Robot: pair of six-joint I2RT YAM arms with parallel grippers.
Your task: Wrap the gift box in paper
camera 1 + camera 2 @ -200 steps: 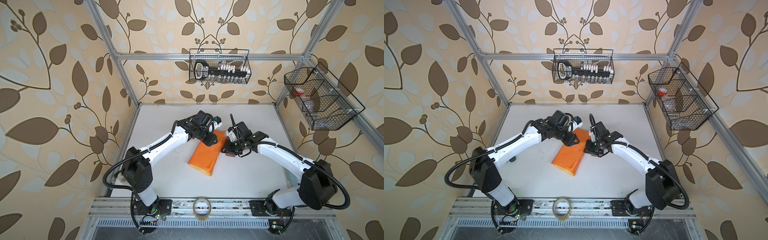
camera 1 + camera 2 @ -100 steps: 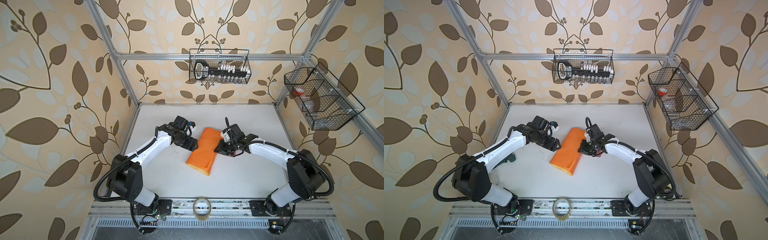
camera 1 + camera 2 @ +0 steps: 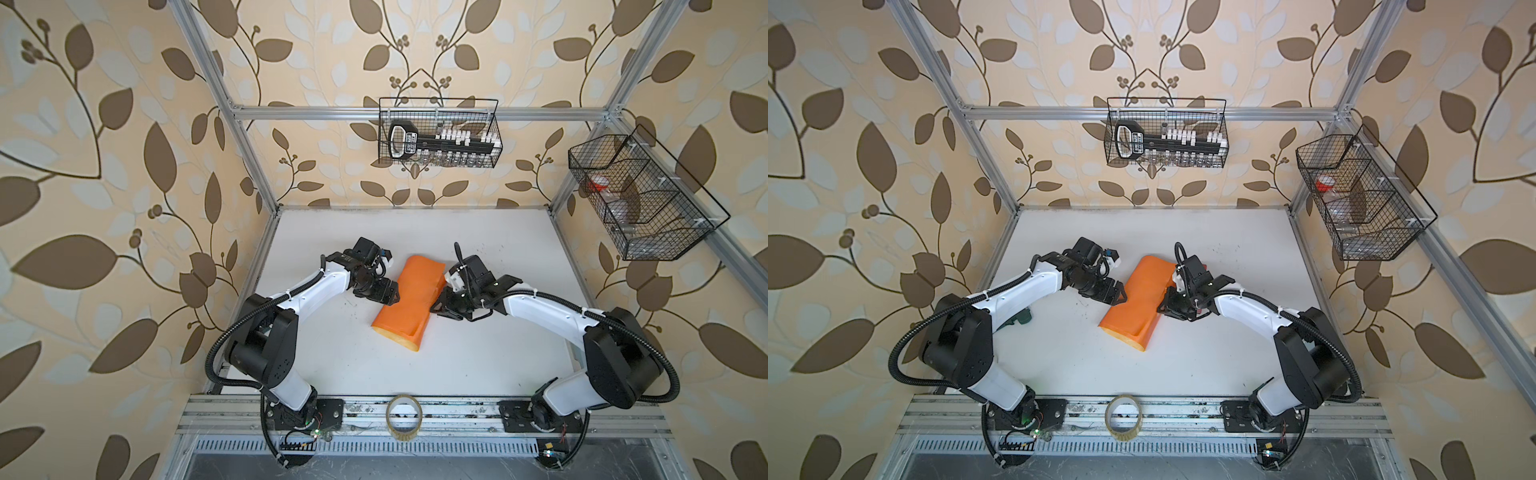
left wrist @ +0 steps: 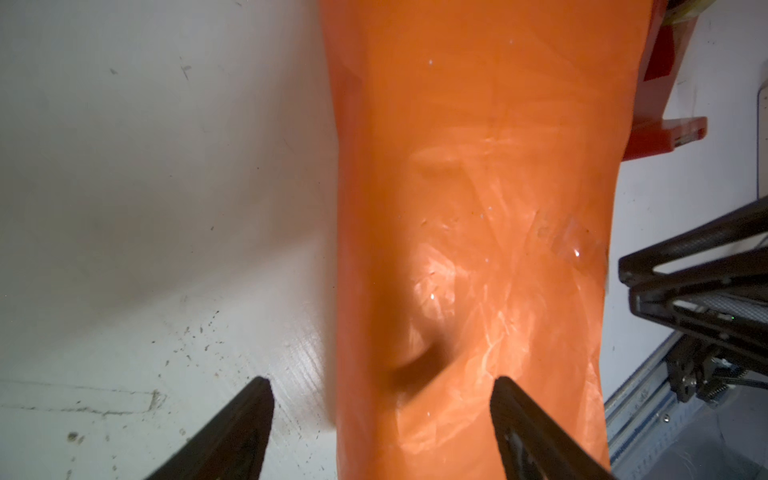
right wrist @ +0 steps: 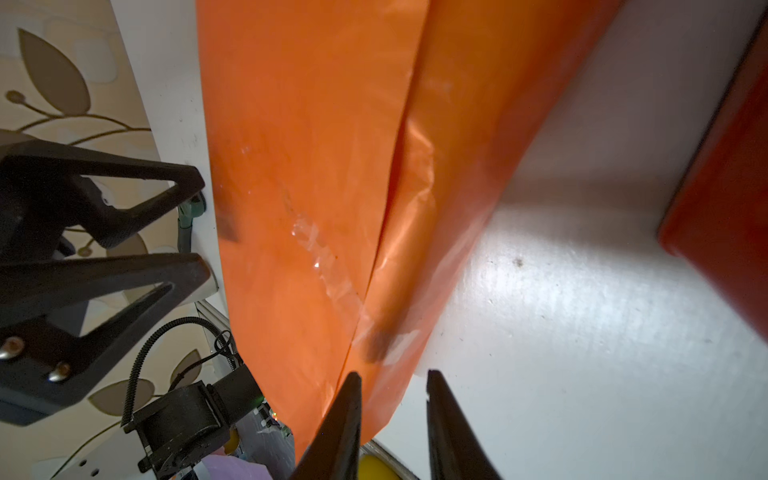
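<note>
The paper (image 3: 409,297) (image 3: 1136,297), orange side out, lies folded into a long parcel on the white table in both top views. The gift box is hidden. A strip of clear tape shines along the paper's overlap seam (image 5: 324,257). My left gripper (image 3: 394,296) (image 3: 1120,296) (image 4: 381,384) is open wide at the parcel's left edge, one finger over the paper (image 4: 469,208) and one over bare table. My right gripper (image 3: 436,309) (image 3: 1160,309) (image 5: 392,375) is at the parcel's right edge with a narrow gap between its jaws, above the paper's (image 5: 311,145) edge, gripping nothing.
A red tape dispenser (image 4: 665,124) (image 5: 723,187) sits right beside the parcel, by the right gripper. A clear tape roll (image 3: 404,415) (image 3: 1123,415) stands on the front rail. Wire baskets hang on the back wall (image 3: 438,133) and right wall (image 3: 640,199). A small green object (image 3: 1021,319) lies near the left arm.
My left gripper let go, opened wide, drew off the parcel's top to the left and now stands at its left edge. The right gripper shifted along the right edge; the parcel turned slightly.
</note>
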